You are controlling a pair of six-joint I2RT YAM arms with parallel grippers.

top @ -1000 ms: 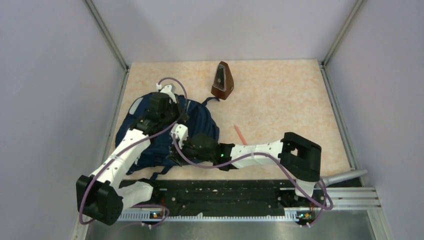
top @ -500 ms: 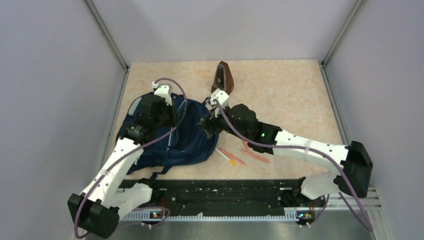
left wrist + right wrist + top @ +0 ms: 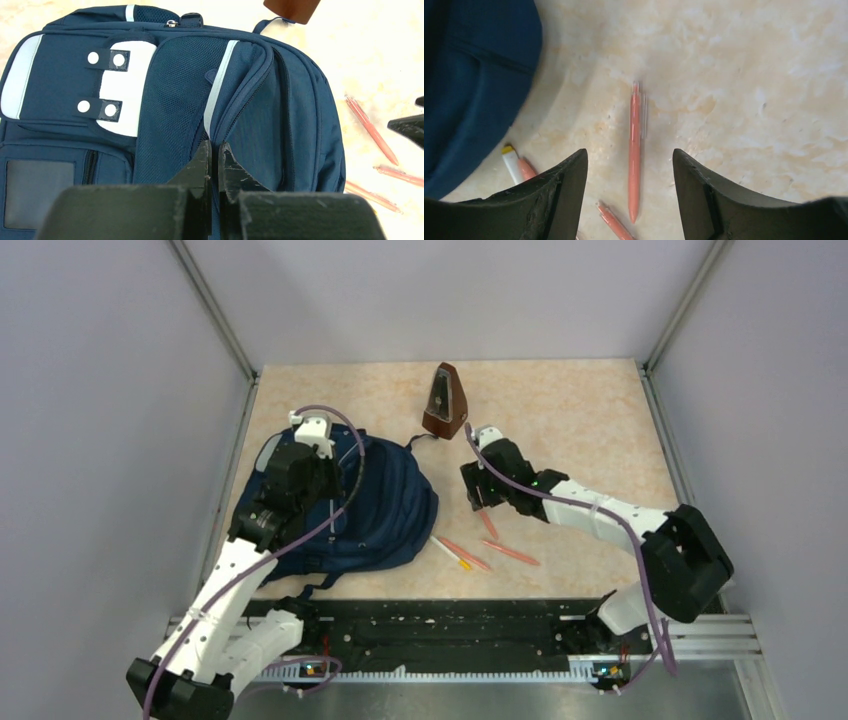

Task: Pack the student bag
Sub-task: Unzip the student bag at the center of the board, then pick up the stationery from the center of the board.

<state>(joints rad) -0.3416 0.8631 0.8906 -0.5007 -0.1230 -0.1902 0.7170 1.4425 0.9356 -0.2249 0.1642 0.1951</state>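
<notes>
Student bag lies flat on the left part of the table, front face up, under the left arm. Left end effector sits over the bag's zip line, its fingers pressed together; whether anything is caught between them cannot be told. Right end effector is to the right of the bag, its fingers spread wide, with an orange pen on the table between them and touching neither finger. Further pens lie on the table just beside the bag's right edge. A brown metronome stands upright at the far side, apart from both arms.
</notes>
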